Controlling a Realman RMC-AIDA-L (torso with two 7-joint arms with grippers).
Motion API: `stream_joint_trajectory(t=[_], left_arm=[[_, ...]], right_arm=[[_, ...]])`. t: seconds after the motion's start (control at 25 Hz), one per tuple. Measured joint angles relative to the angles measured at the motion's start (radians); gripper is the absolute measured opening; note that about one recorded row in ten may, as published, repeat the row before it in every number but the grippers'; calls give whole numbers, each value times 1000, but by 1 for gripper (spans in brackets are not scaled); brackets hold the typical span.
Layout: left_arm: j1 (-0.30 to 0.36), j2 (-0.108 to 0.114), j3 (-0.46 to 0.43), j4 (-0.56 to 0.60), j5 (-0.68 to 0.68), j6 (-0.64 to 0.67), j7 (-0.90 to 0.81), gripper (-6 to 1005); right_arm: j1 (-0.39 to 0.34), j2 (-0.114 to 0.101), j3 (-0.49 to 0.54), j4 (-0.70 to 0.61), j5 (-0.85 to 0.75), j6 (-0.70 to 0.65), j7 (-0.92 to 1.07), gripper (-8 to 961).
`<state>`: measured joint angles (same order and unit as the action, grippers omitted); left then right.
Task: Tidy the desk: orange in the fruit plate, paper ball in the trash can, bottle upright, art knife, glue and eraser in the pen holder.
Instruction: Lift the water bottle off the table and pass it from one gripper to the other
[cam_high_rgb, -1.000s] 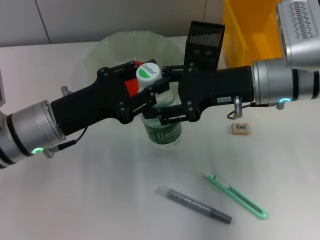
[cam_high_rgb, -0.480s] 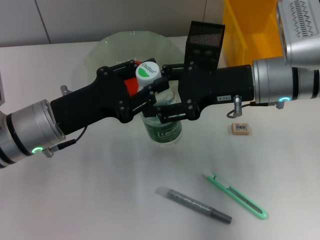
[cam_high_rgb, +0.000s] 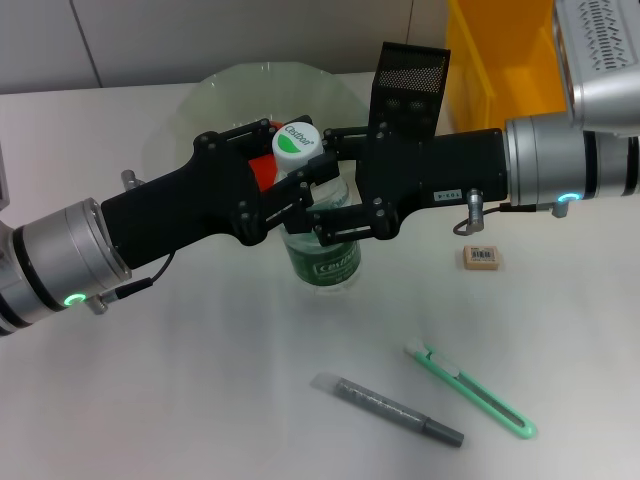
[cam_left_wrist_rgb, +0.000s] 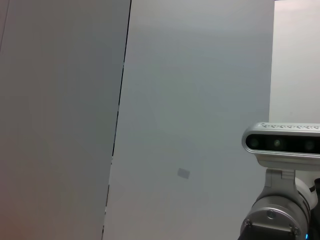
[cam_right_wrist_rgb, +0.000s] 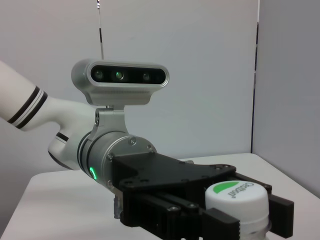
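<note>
The bottle (cam_high_rgb: 322, 215) is held upright near the middle of the table (cam_high_rgb: 200, 400), just in front of the glass plate (cam_high_rgb: 200, 110), and is gripped from both sides at once: the left claw (cam_high_rgb: 290, 205) is clamped on it from the robot's left and the right claw (cam_high_rgb: 335, 200) is clamped on it from the right, both high on the body just below the white-and-green cap (cam_high_rgb: 296, 141). This 2-sided hold is judged to be steadying the bottle so that it stands without tipping once released. Something orange-red, probably the orange, is glimpsed behind the left claw but is mostly hidden. The eraser (cam_high_rgb: 482, 257), the green knife (cam_high_rgb: 470, 390) and the grey glue stick (cam_high_rgb: 398, 408) lie loose on the table, well apart from the black mesh pen holder (cam_high_rgb: 408, 85). The right wrist view shows the cap (cam_right_wrist_rgb: 236, 201) enclosed by the left claw's fingers (cam_right_wrist_rgb: 220, 222), a detail partly masked from the head; the left wrist view shows only wall and the other arm's camera.
</note>
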<state>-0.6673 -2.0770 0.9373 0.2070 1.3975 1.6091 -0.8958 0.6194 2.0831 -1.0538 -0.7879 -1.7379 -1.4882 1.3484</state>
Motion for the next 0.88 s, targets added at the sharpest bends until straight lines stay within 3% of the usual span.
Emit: stream_joint_trajectory(t=[0.88], left_arm=[[12, 4, 31, 55, 3, 8, -43, 437]], right_arm=[[-1, -5, -9, -41, -8, -18, 88, 704]])
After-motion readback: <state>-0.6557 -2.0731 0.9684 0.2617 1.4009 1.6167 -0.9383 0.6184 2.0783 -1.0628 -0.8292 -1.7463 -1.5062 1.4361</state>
